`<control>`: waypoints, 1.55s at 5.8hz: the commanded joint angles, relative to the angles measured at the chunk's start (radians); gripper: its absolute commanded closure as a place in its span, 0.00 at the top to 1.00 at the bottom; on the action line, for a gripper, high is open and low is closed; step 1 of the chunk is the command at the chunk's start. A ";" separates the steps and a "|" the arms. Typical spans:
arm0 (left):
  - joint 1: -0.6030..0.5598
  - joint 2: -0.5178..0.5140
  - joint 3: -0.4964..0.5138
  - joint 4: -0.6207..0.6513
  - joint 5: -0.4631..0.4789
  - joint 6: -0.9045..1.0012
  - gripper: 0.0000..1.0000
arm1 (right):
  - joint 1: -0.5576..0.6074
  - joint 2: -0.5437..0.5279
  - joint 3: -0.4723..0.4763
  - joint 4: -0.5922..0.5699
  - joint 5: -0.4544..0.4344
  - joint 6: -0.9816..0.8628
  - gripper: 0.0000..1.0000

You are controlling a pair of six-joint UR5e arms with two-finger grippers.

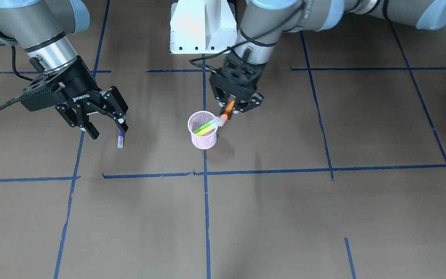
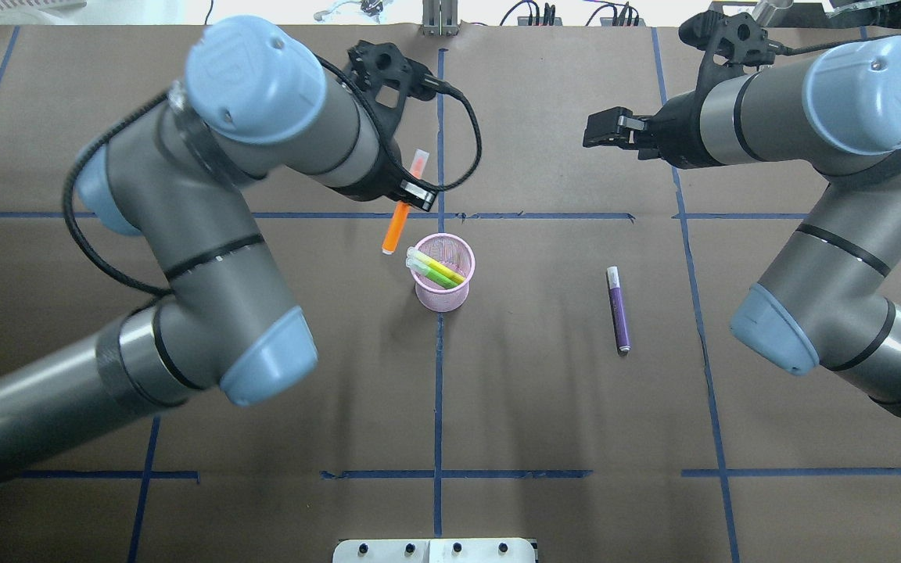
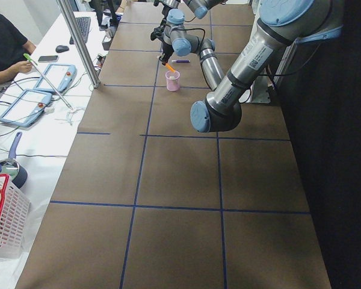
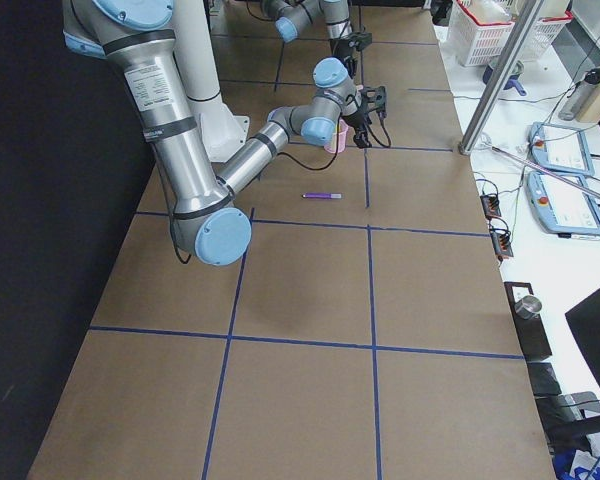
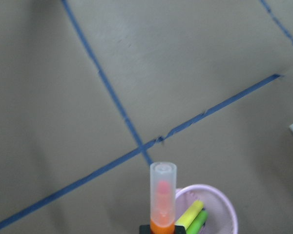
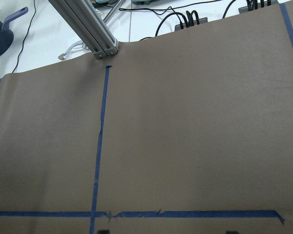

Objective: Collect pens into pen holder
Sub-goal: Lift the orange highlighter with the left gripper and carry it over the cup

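Note:
The pink mesh pen holder [image 1: 203, 135] stands mid-table with a green pen [image 1: 203, 127] and a yellow pen [image 1: 206, 131] leaning inside. My left gripper [image 1: 230, 107] is shut on the orange pen [image 1: 229, 107] and holds it tilted. The pen's lower end is just beside the holder's rim [image 2: 444, 238], on its outer side. The left wrist view shows the orange pen's pale cap [image 5: 162, 195] next to the rim [image 5: 232, 214]. The purple pen [image 2: 619, 309] lies flat on the table. My right gripper [image 1: 108, 131] is open and empty, raised well to one side of that pen.
Brown paper with blue tape lines [image 2: 439, 391] covers the table. The robot's white base [image 1: 203, 27] is behind the holder. Off the table's far side are a metal post [image 6: 88, 29], cables, teach pendants [image 4: 560, 150] and a seated operator [image 3: 3, 51].

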 commanded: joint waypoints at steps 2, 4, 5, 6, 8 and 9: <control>0.129 -0.022 0.042 -0.062 0.281 0.047 0.00 | 0.003 -0.003 0.000 0.000 -0.002 0.003 0.86; 0.150 -0.016 0.134 -0.214 0.283 0.041 0.00 | 0.003 -0.003 0.000 -0.005 -0.002 0.012 0.99; 0.167 -0.012 0.131 -0.214 0.283 0.041 0.02 | 0.003 -0.003 -0.003 -0.009 -0.002 0.014 0.99; 0.169 0.002 0.128 -0.215 0.283 0.040 0.03 | 0.003 -0.003 -0.003 -0.009 -0.002 0.014 0.99; 0.171 0.022 0.124 -0.220 0.283 0.041 0.25 | 0.003 -0.005 -0.001 -0.009 -0.002 0.014 0.99; 0.171 0.022 0.127 -0.220 0.283 0.043 0.56 | 0.003 -0.003 -0.001 -0.009 -0.002 0.014 0.99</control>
